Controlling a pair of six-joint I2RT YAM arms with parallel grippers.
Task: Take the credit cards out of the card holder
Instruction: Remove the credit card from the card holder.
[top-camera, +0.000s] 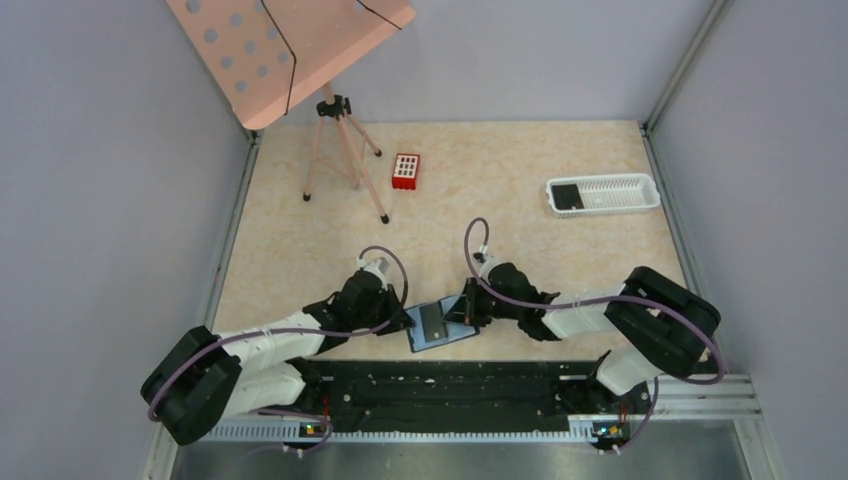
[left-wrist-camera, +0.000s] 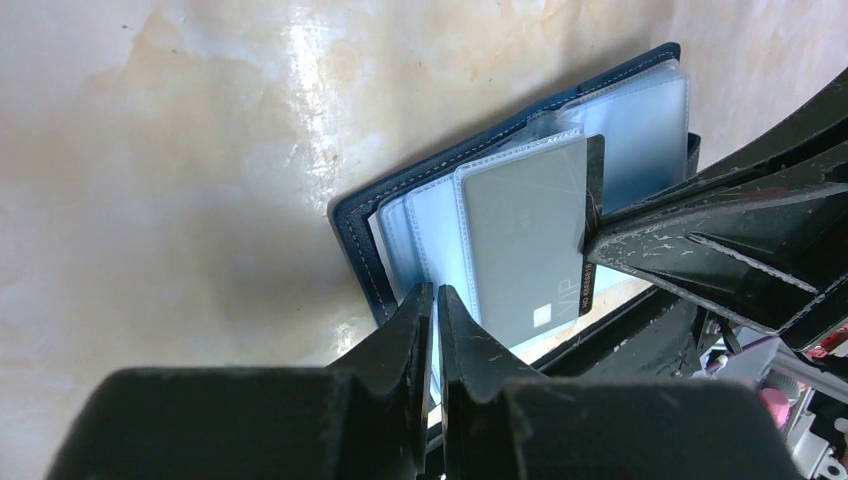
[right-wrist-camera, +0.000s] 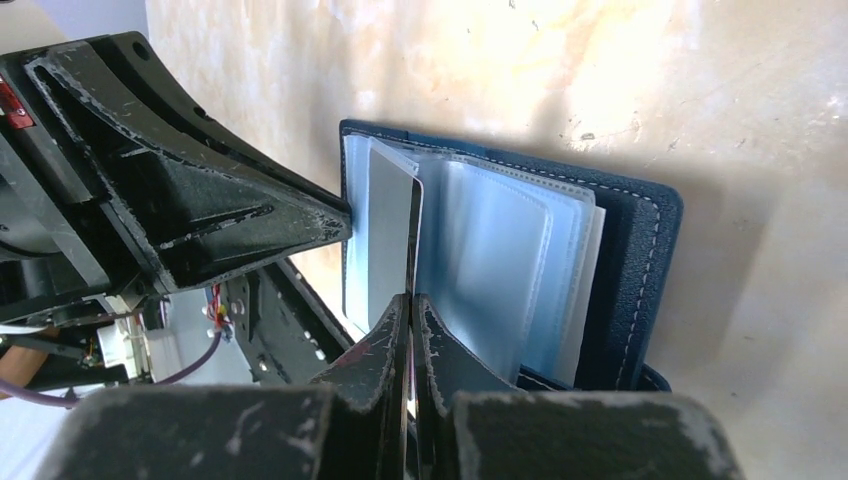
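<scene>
The blue card holder (top-camera: 452, 335) lies open near the table's front edge, its clear pockets fanned up. It also shows in the left wrist view (left-wrist-camera: 360, 230) and in the right wrist view (right-wrist-camera: 630, 260). A dark grey credit card (left-wrist-camera: 525, 240) marked VIP sticks partly out of a pocket. My right gripper (right-wrist-camera: 411, 300) is shut on that card's edge (right-wrist-camera: 392, 230); in the top view it (top-camera: 468, 310) is at the holder's right side. My left gripper (left-wrist-camera: 436, 292) is shut on a clear pocket page at the holder's left edge (top-camera: 404, 320).
A white slotted tray (top-camera: 610, 195) at the back right holds one dark card (top-camera: 567, 195). A small red box (top-camera: 405, 170) and a pink perforated stand on a tripod (top-camera: 335, 140) are at the back left. The black rail (top-camera: 450, 385) runs just in front of the holder.
</scene>
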